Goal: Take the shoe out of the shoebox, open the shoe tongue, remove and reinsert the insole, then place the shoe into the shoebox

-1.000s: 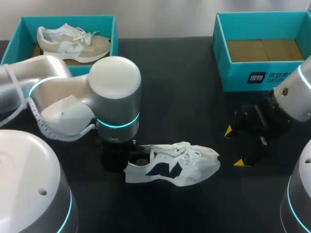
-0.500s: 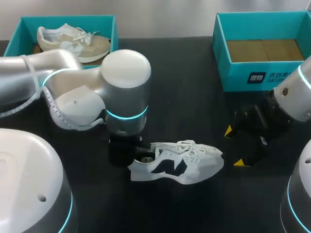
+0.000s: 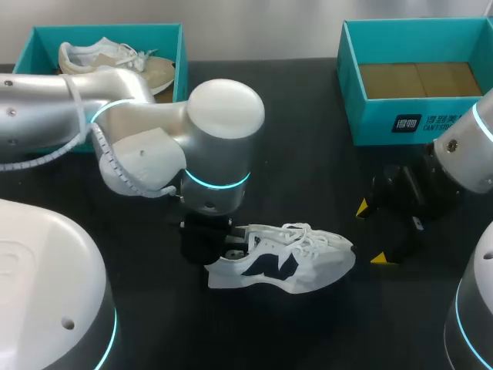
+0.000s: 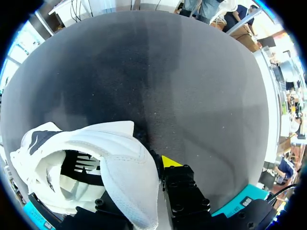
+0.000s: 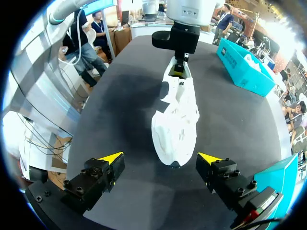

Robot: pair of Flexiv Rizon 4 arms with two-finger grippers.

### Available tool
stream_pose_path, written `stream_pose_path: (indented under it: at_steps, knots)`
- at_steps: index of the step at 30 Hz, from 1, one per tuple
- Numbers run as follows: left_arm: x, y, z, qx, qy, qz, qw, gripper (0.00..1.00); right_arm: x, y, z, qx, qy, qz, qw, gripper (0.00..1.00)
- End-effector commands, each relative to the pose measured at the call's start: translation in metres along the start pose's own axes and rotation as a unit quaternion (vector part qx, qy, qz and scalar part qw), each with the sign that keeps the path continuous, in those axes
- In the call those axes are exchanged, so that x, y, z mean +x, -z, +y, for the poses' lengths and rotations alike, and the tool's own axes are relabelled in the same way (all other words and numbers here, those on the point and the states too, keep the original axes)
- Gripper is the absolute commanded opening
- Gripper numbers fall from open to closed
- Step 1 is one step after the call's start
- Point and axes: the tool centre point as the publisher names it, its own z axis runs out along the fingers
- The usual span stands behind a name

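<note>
White shoe [image 3: 281, 266] with a dark logo on its side lies on the black desk [image 3: 308, 169], around the middle from front to back and about midway across. Its heel points toward my left arm and its toe toward my right. The laces are tied loosely over the tongue.

At the heel, the left claw [image 5: 178, 67] comes straight down from the big wrist above it. It is closed on the shoe's heel collar: the left wrist view shows one yellow-tipped finger [image 4: 169, 162] pressed against the outside of the white heel wall and the dark base of the other finger on the inner side, with the wall pinched between them. The shoe's opening and dark lining show beside that finger.

Just off the toe, the right claw [image 3: 373, 233] hovers over the desk with its fingers spread wide, holding nothing. In the right wrist view the toe points into the gap between the two yellow tips and touches neither.

Farther back on the right stands the teal right shoebox [image 3: 370, 127], its brown cardboard floor showing. At the far left corner, the teal left shoebox [image 3: 182, 46] holds a beige shoe [image 3: 115, 58], partly hidden by my left arm.
</note>
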Motion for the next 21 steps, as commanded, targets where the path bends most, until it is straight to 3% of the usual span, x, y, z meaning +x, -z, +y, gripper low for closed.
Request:
stream_pose_path:
  at_steps: [1, 3, 9, 21]
  knots:
    - [-0.010, -0.003, -0.002, -0.001, 0.002, 0.006, 1.000, 0.75, 0.001, -0.001, 0.000, 0.001, 0.000, -0.001, 1.000, 1.00]
    - [-0.010, -0.001, -0.002, -0.003, 0.002, 0.007, 1.000, 1.00, 0.001, -0.001, 0.000, 0.001, 0.000, -0.001, 1.000, 1.00]
    - [-0.004, 0.014, -0.007, -0.005, 0.010, -0.015, 1.000, 1.00, 0.001, -0.001, 0.000, 0.001, 0.000, -0.001, 1.000, 1.00]
    - [0.038, 0.084, -0.025, -0.015, 0.053, -0.108, 0.993, 1.00, 0.001, -0.001, 0.000, 0.001, 0.000, -0.001, 1.000, 1.00]
